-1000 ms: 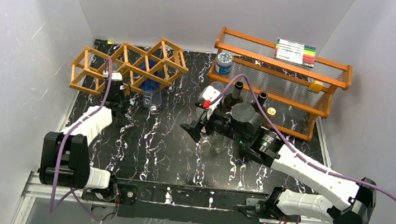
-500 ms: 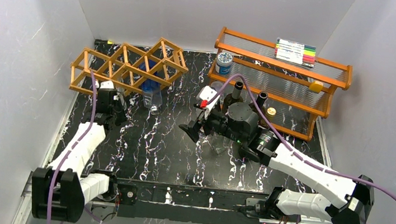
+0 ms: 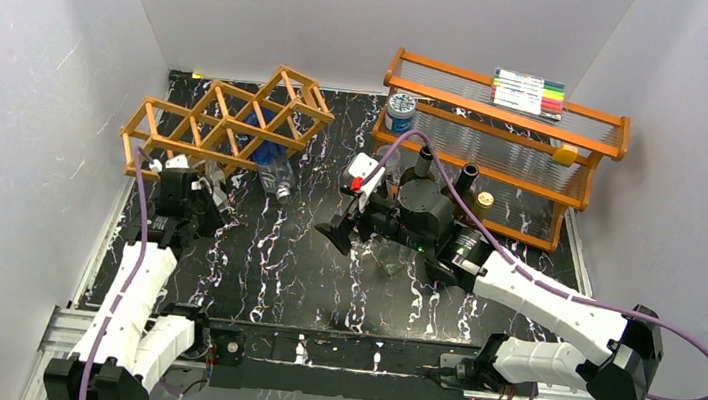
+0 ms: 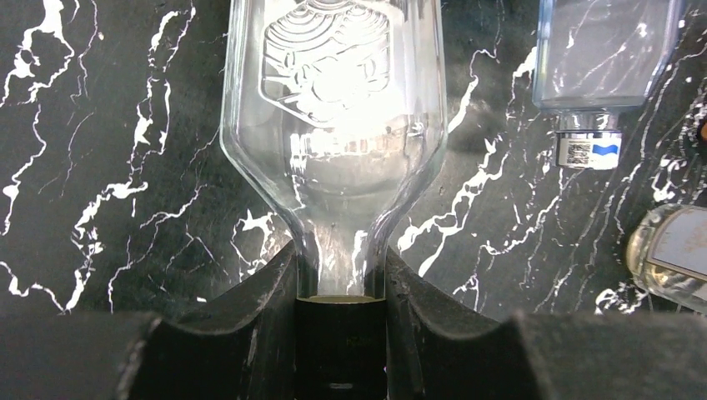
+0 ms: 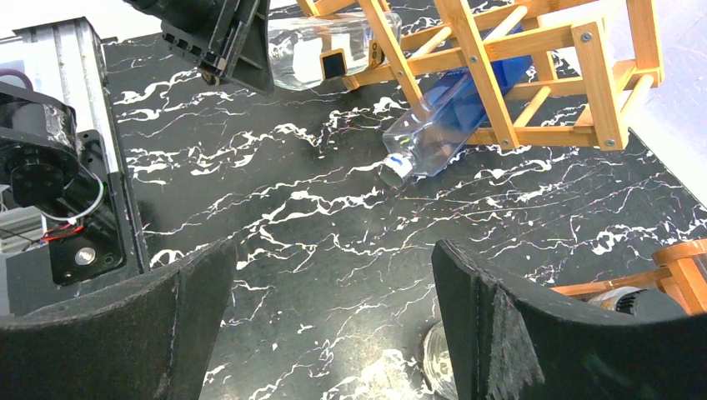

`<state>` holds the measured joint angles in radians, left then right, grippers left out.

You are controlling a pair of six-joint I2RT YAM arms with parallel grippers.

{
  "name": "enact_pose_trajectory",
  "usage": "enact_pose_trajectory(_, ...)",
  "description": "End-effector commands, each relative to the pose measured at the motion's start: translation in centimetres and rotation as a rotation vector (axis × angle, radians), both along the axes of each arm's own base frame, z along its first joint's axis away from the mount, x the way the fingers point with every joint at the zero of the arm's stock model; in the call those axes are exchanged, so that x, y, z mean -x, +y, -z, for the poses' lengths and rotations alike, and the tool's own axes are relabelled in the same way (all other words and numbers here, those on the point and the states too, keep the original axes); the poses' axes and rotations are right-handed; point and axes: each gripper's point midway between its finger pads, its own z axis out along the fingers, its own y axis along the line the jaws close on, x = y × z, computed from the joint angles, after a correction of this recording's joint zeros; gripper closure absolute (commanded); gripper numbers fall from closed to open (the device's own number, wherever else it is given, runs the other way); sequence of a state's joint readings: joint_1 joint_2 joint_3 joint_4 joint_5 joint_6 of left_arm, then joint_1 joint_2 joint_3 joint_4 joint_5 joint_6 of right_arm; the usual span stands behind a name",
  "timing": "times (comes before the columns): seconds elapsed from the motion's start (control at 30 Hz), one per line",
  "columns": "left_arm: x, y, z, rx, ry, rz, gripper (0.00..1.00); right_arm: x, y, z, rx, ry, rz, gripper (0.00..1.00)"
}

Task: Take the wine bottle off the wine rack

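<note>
We count two arms. The left gripper [image 4: 342, 292] is clamped on the neck of the wine bottle [image 4: 333, 125], a black finger [image 4: 267, 300] on each side just above the dark cap. The right gripper [image 5: 325, 275] is spread wide and holds nothing, hanging over the marble-patterned table [image 3: 292, 263] near its middle. There is one rack [image 3: 228, 120], an orange-brown lattice of thin sticks with open diamond cells, at the far left of the table. There is one shelf [image 3: 604, 138], orange with two tiers and clear slats, at the far right. The wine bottle is one item of clear colourless glass with a round shoulder, a short narrow neck and a pale embossed emblem on the body. It is held tilted at the rack's near left end, neck up toward the left arm. In the right wrist view its body passes behind the rack's sticks, so it looks partly inside a lower cell. One blue-tinted bottle [image 3: 272, 156] slants out of a middle cell, cap toward the table. The left wrist view shows part of another clear bottle [image 4: 671, 254] at its right edge. Two dark bottles [image 3: 424, 163] stand before the shelf. On the shelf are one blue-labelled jar [image 3: 401, 112], one marker pack [image 3: 528, 92] and one yellow piece [image 3: 563, 154].
</note>
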<state>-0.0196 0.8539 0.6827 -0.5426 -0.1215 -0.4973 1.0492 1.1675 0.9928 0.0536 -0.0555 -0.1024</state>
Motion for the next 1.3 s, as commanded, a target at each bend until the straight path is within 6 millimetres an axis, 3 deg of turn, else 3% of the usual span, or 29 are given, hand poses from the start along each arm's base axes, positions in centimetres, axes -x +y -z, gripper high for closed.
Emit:
enact_pose_trajectory(0.0,0.8,0.0,-3.7,0.028,-0.064,-0.038,1.0,0.2,0.7,-4.4,-0.115,-0.038,-0.016,0.02)
enact_pose_trajectory(0.2,0.9,-1.6,-5.7,0.114,-0.109,0.0,1.0,0.2,0.8,-4.5,-0.117,-0.035,-0.021,0.02)
enact_pose_trajectory(0.37,1.0,-4.0,-4.9,0.258,-0.109,0.028,1.0,0.1,1.0,-4.5,-0.119,-0.035,-0.023,0.02)
enact_pose_trajectory(0.67,3.1,-4.7,-3.5,0.313,-0.021,0.008,1.0,0.1,1.1,-3.8,-0.11,-0.034,-0.023,0.02)
enact_pose_trajectory(0.87,3.6,-6.8,-6.2,0.417,-0.174,0.094,1.0,-0.1,1.6,-3.7,-0.107,-0.031,-0.03,0.02)
enact_pose_trajectory(1.27,7.7,-8.0,-8.0,0.505,-0.036,0.084,1.0,0.0,2.2,-3.3,-0.089,-0.036,-0.056,0.02)
